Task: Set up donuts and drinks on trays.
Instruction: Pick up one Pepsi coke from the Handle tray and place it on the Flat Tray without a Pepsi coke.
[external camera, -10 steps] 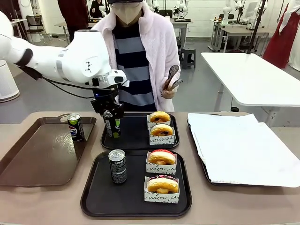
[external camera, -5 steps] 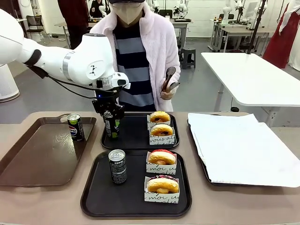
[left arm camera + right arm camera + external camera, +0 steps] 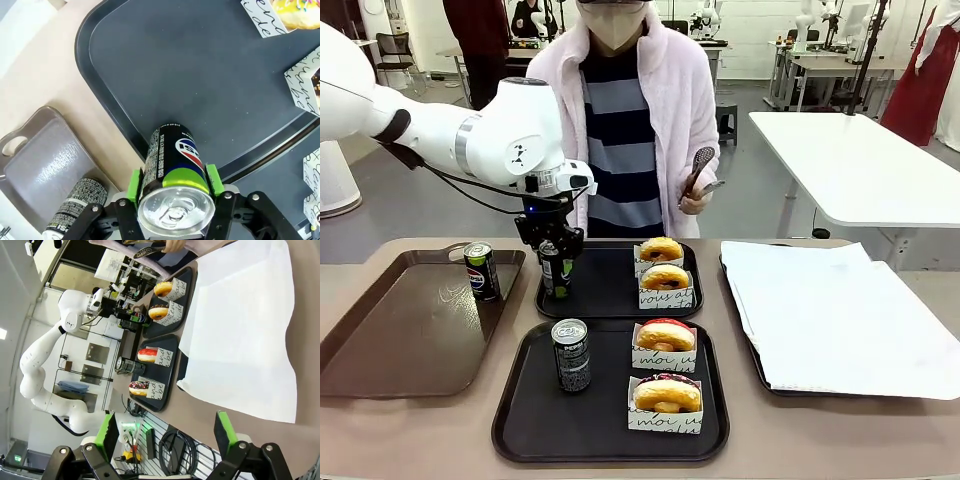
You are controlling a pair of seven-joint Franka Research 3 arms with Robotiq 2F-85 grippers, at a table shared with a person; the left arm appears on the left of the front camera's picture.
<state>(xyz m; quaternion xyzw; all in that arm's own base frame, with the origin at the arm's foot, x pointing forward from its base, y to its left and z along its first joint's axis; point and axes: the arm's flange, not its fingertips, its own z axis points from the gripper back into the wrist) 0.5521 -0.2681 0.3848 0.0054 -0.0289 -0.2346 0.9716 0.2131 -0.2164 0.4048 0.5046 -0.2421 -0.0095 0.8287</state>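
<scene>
We see the left pincer [image 3: 552, 252] closed on a slim dark can [image 3: 556, 275], its green pads [image 3: 212, 179] pressed against both sides just under the silver top. The can bears a Pepsi logo with a green band and stands upright at the left edge of the far black tray [image 3: 604, 297]; whether its base touches the tray floor we cannot tell. That tray is smooth matte plastic, roughly square with rounded corners and a raised rim. On its right side sit two ring donuts [image 3: 662, 249] in white paper sleeves [image 3: 665, 297] printed with black script.

The near black tray [image 3: 530, 430] matches it and carries a second upright can [image 3: 571, 355] on its left and two more sleeved donuts, one iced red [image 3: 666, 334], one iced chocolate [image 3: 667, 393].

To the left, a longer brown tray [image 3: 390, 345] with a glossy floor holds a third can [image 3: 481, 270] at its far right corner. To the right, a tray lined with creased white paper [image 3: 840, 315] rests on the tan worktop [image 3: 440, 435].

The right pincer [image 3: 165, 432] is spread wide, holding nothing, above the worktop near the paper.

The person's hand [image 3: 695, 200] holds metal tongs [image 3: 698, 168] behind the far tray.
</scene>
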